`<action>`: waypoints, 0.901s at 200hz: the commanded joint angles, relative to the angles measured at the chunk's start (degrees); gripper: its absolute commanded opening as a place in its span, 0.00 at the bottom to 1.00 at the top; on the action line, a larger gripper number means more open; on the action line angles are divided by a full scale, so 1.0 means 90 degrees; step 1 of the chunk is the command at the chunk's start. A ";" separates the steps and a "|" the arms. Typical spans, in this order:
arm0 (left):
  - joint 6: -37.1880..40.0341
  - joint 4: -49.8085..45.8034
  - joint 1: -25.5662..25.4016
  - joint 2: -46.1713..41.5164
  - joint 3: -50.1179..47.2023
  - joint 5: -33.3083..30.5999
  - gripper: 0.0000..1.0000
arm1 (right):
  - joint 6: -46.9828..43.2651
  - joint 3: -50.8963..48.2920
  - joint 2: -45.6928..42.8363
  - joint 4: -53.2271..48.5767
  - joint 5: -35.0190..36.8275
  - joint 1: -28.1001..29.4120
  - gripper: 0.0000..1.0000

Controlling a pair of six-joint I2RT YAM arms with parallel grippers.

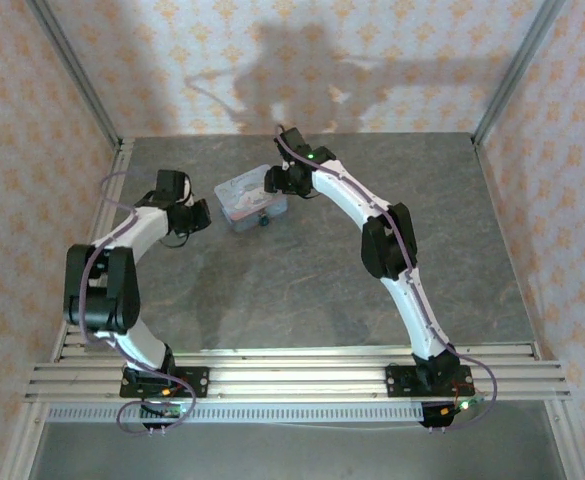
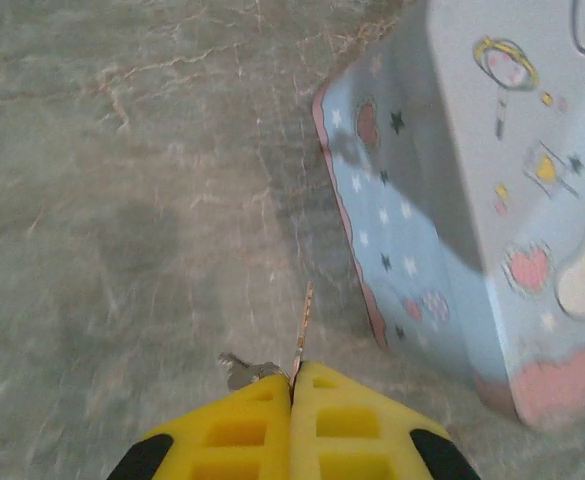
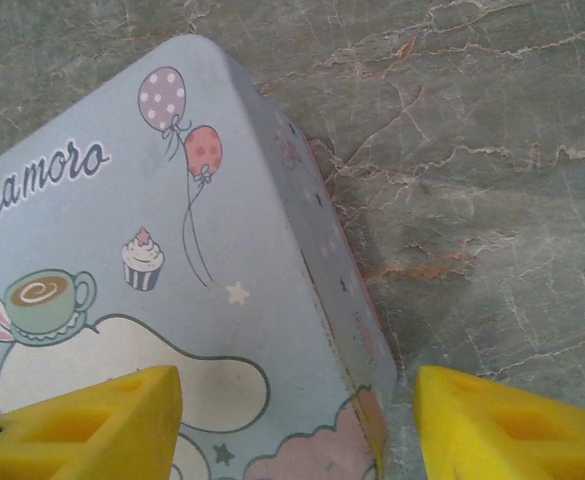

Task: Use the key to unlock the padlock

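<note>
As tin (image 2: 452,200) looms, left claw (image 2: 292,378) seemingly pinches key (image 2: 303,320).

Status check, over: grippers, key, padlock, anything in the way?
Left gripper shut on the key, tip clear of the tin. Right gripper open, astride the tin's edge. Padlock at the tin's near side, key not yet in it.

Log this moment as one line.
left gripper: shut on key, beside tin | right gripper: open, astride tin corner | padlock: at tin's near edge, key not in it

Key (image 2: 301,330) base hidden btwn left fingers (image 2: 242,430); padlock (image 1: 263,222) too small for detail.
</note>
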 commanded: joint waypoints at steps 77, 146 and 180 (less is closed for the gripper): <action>0.0596 0.0068 -0.1240 0.1072 0.1130 0.0123 0.00 | -0.0460 -0.2646 -0.1287 0.0765 -0.0677 -0.0050 0.49; 0.0619 0.0319 -0.1758 0.1070 0.1217 0.0453 0.00 | 0.0105 -0.5395 -0.3169 0.1655 -0.0386 -0.0042 0.49; 0.0523 0.0401 -0.1864 0.0963 0.1092 0.0455 0.00 | 0.0524 -0.5972 -0.3914 0.1747 0.0096 -0.0049 0.54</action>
